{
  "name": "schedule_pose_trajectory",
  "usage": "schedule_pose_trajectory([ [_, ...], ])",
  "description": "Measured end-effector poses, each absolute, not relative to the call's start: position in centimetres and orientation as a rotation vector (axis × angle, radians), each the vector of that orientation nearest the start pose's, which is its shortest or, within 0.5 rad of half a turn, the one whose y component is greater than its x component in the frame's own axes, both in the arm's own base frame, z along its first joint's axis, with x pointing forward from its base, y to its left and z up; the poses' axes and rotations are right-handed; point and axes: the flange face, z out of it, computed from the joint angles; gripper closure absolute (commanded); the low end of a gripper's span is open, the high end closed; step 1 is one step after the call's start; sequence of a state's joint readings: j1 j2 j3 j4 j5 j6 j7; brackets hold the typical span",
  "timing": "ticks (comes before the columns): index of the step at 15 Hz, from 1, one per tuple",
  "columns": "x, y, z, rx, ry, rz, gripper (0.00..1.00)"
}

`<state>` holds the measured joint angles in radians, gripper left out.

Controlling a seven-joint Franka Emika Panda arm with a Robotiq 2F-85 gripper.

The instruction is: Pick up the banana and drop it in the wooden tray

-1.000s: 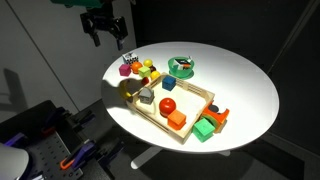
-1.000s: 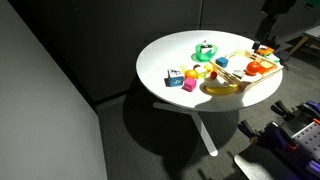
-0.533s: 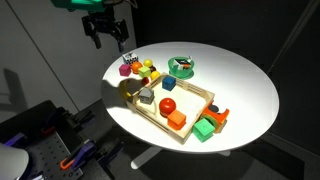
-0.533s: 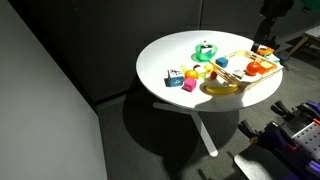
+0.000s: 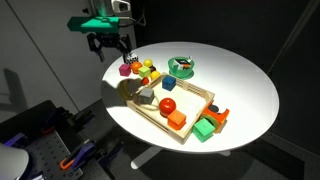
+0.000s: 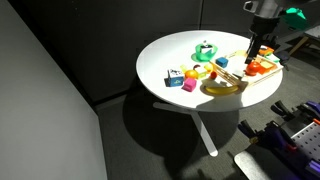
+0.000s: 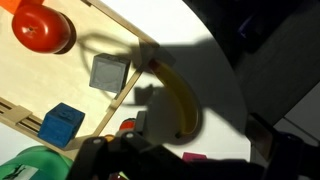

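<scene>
While the banana (image 7: 183, 100) lies on the bare white table (image 5: 240, 80), none of the job is done: the pick, the carry and the drop all remain. From the wrist view I'd put it just outside the tray (image 5: 192, 100), curving along the wooden rim near a corner, so close that I can't tell whether it touches. Inside the rim, at about 9 o'clock from the banana, sits a grey block (image 7: 108, 72), with a red apple (image 7: 42, 28) further off at about 10 o'clock, so the tray holds other toys but not this one. The gripper (image 5: 110, 50) hangs in the air over the table's edge, well above the surface, at roughly 11 o'clock from the tray's near corner in an exterior view. Its 2 fingers point down and stand visibly apart with nothing between them, so I read the jaws as wide and empty. The wrist camera looks almost straight down on the banana, which suggests the hand is roughly lined up over it. My guess is that what is left begins with a descent to straddle the banana across its thin middle, then a short lift over the low rim.
</scene>
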<state>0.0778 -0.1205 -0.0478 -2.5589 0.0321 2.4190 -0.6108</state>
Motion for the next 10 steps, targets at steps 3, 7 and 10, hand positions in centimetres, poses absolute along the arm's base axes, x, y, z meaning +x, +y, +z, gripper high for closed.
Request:
schedule_pose_trajectory([
  [3,44.4,1.9,28.4,-2.928,-1.06,0.044,0.0],
  [7,44.7,2.6,25.2,-2.9,-1.209,0.081,0.0],
  [10,44.9,3.0,23.4,-2.885,-1.333,0.106,0.0],
])
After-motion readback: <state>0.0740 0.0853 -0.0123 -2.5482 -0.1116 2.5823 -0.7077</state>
